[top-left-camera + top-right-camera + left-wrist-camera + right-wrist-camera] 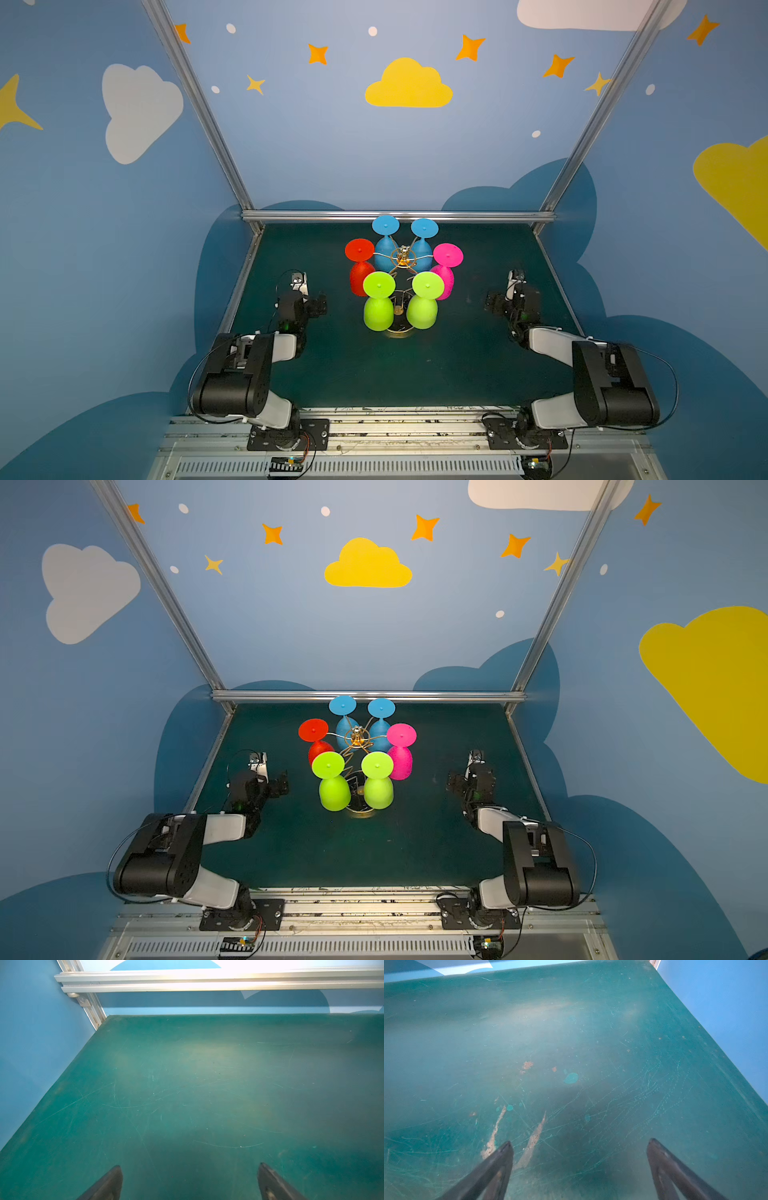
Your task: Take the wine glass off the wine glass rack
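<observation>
The wine glass rack (401, 259) stands on the table (457, 365), right of the left gripper (190, 1166) and left of the right gripper (579, 1140), well apart from both, with wine glasses (378, 307) hung around its post.

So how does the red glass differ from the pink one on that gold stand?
Colour: the red glass is red, the pink glass bright pink. In both top views the red glass hangs on the left of the wine glass rack, toward the left gripper; the pink glass hangs on the right, toward the right gripper. Both hang upside down, foot up, bowl down, untouched by either open gripper.
</observation>
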You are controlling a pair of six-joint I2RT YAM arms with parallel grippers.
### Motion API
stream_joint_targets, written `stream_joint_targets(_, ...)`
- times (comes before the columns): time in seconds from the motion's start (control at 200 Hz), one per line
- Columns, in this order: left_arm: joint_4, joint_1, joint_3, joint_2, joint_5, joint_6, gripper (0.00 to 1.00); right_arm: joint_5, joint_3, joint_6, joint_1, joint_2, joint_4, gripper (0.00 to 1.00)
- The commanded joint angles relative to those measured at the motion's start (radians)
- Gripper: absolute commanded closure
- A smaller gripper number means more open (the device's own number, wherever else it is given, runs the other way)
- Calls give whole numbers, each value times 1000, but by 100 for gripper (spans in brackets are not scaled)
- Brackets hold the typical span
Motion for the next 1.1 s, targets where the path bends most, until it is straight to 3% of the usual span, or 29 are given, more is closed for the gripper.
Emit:
stream_joint_targets(0.0,15,-1,17,14,-6,-9,0,11,24,11,-2,9,10,1)
stream_joint_targets(1.091,21,6,12,8,2,-16,0,39,19,17,7,-22,4,2)
